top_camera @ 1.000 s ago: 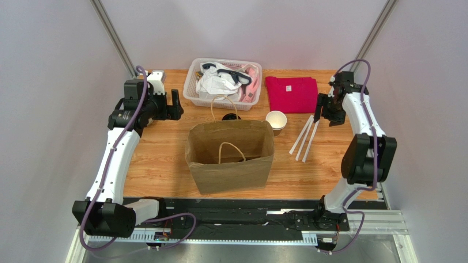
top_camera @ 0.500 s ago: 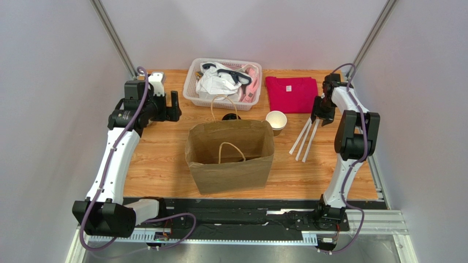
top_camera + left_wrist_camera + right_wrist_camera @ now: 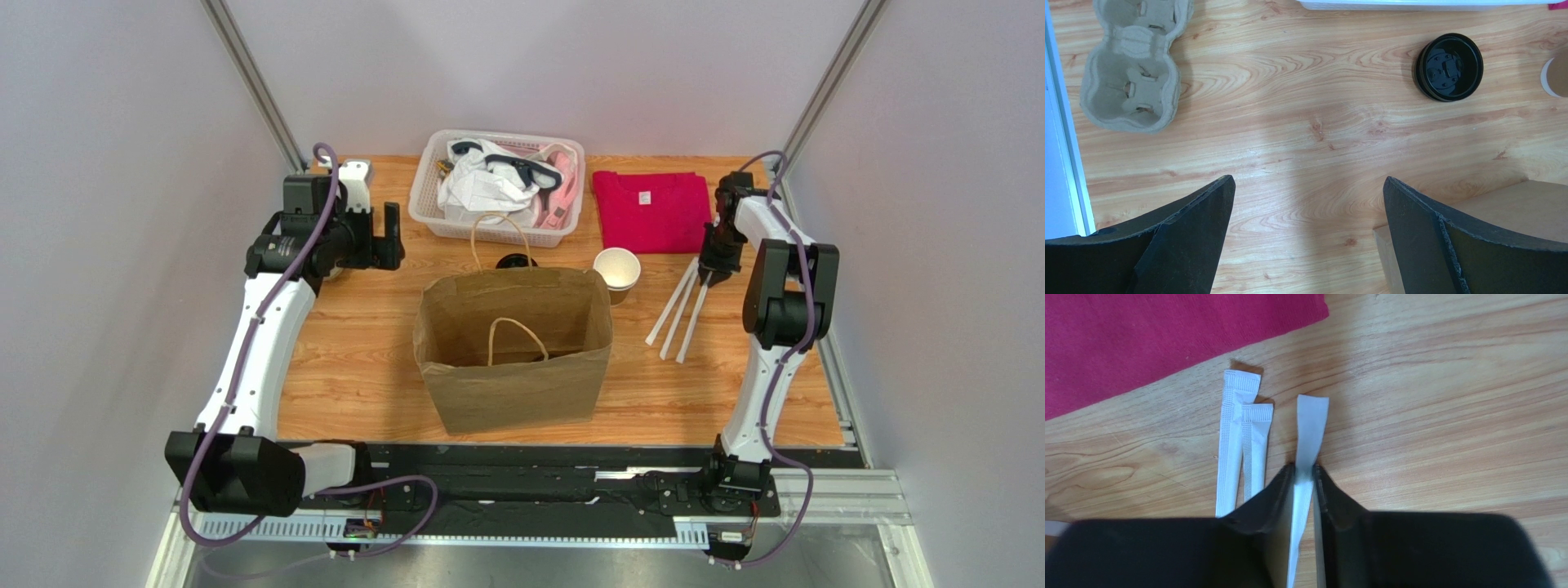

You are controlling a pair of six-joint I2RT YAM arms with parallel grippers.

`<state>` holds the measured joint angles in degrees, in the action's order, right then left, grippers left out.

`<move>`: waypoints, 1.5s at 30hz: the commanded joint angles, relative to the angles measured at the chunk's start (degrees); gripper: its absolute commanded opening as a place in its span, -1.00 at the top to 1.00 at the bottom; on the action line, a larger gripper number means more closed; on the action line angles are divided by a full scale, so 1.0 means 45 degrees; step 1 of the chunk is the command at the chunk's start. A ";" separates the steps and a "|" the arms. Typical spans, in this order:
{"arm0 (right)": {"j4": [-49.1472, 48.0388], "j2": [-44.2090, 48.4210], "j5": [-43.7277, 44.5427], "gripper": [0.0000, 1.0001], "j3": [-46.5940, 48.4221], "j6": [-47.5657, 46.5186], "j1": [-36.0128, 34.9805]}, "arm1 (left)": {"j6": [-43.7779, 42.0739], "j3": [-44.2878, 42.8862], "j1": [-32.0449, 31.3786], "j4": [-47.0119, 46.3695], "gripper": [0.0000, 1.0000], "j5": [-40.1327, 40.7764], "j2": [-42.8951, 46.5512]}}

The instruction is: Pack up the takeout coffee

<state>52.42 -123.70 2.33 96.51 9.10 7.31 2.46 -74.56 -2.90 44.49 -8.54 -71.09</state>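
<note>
Behind the brown paper bag [image 3: 515,355], the open-topped kraft paper cup [image 3: 617,270], white inside, stands apart from its round black plastic lid [image 3: 1448,67]. Right of the cup, the right gripper [image 3: 1304,471] pinches a flat white paper-wrapped straw [image 3: 1311,425]. The left gripper [image 3: 1309,184] hangs wide open and empty, left of the lid.

Both arms [image 3: 260,337] have white links [image 3: 751,414], black joints [image 3: 791,300] and purple cables [image 3: 324,202] running alongside

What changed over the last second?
The right gripper came in and down onto the wrapped straws and closed on one wrapped straw, the one lying apart from the other two. The left gripper stayed open and in place. The paper bag, paper cup and black lid are unmoved.
</note>
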 commanded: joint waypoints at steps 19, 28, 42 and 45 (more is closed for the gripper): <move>-0.2650 0.8619 -0.7684 1.00 0.3199 0.3637 0.1073 | -0.1036 -0.4207 0.0097 -0.0394 -0.98 -0.0872 0.0349; -0.7195 1.0866 -0.5640 1.00 0.2578 0.3742 -0.4366 | 0.0819 -0.5874 0.0097 -0.2443 -0.98 -0.5054 0.0542; -1.0633 1.1024 -0.4403 1.00 0.0995 0.2645 -0.9025 | 0.4336 -0.4016 -0.1442 -0.7637 -0.67 -1.0507 0.1208; -1.0965 1.1063 -0.4462 1.00 0.0703 0.2645 -0.9592 | 0.4376 -0.4132 -0.2185 -0.8147 -0.59 -1.0193 0.0994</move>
<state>10.33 -74.87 -18.00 100.53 20.84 -33.23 19.62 -91.96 -8.93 16.10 -52.03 -66.72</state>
